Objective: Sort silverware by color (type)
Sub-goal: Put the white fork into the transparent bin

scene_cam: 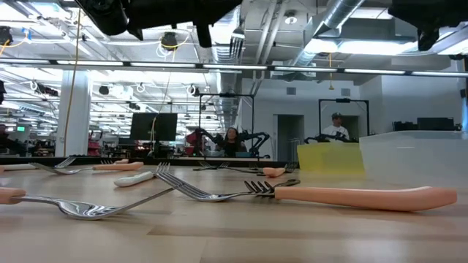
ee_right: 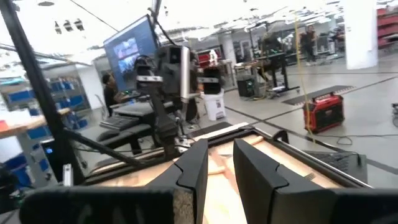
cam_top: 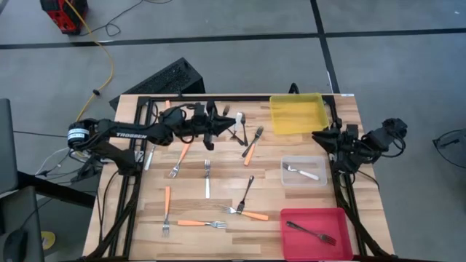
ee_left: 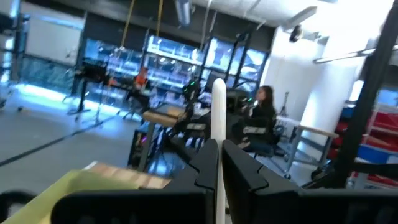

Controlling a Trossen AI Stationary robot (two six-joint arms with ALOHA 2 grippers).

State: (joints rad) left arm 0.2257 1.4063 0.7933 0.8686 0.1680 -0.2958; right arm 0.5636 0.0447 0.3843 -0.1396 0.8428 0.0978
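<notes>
Now | left gripper (ee_left: 217,171) clamped on white fork (ee_left: 218,112) | lifted above table (cam_top: 218,193)

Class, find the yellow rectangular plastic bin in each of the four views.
High view: yellow bin at the far edge, right of centre.
Low view: right of centre, far back, beside the clear bin.
Left wrist view: lower left.
Right wrist view: not in it.
Shared landmark: the wooden table.

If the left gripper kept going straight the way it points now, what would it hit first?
Probably nothing on the table. The left gripper, shut on a white fork, points roughly level above the yellow bin toward the room beyond. The way looks free, though depth is unclear.
</notes>
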